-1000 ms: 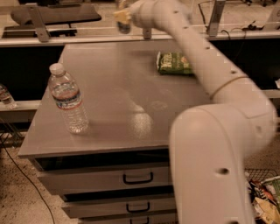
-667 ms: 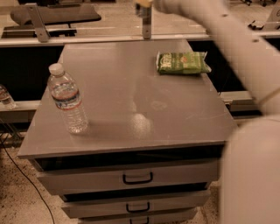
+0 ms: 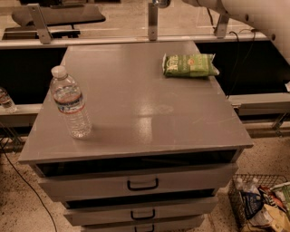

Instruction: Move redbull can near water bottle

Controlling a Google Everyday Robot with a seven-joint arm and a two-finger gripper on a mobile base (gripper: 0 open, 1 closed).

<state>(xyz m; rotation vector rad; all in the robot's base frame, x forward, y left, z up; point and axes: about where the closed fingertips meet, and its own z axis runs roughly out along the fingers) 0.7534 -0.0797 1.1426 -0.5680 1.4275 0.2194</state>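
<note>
Camera view gives you the gripper (image 3: pixel 161 2) at the very top edge, mostly cropped, so you cannot tell whether it is spread or pinching. Directly under it and touching it is the redbull can (image 3: pixel 152 21), slim, upright and pale silver-grey, held well above table (image 3: pixel 136 113) height. The water bottle (image 3: pixel 70 103) stands well below and left of the gripper. A green snack bag (image 3: pixel 189 65) lies below and right of it.
</note>
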